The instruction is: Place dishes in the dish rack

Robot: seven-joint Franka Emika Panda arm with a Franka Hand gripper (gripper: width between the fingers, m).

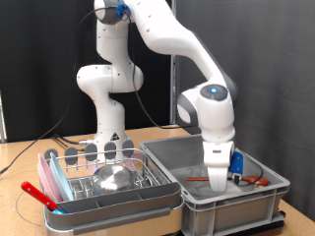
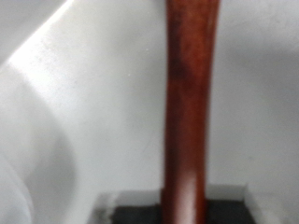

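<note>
The dish rack [image 1: 71,160] is a silver wire rack in a grey tray, at the exterior view's lower left. A shiny steel bowl [image 1: 111,178] lies inside it. My gripper [image 1: 218,183] is lowered into the grey plastic bin [image 1: 271,194] to the right of the rack. A red-brown wooden handle [image 2: 190,103] fills the middle of the wrist view, very close and blurred, over the bin's grey floor. In the exterior view red-brown pieces [image 1: 258,180] show in the bin on both sides of the hand. The fingertips show inside the bin.
The robot's base stands behind the rack. A red-handled piece [image 1: 37,191] lies along the rack's near left edge. The rack and the bin stand side by side on a wooden table [image 1: 15,162], with a black curtain behind.
</note>
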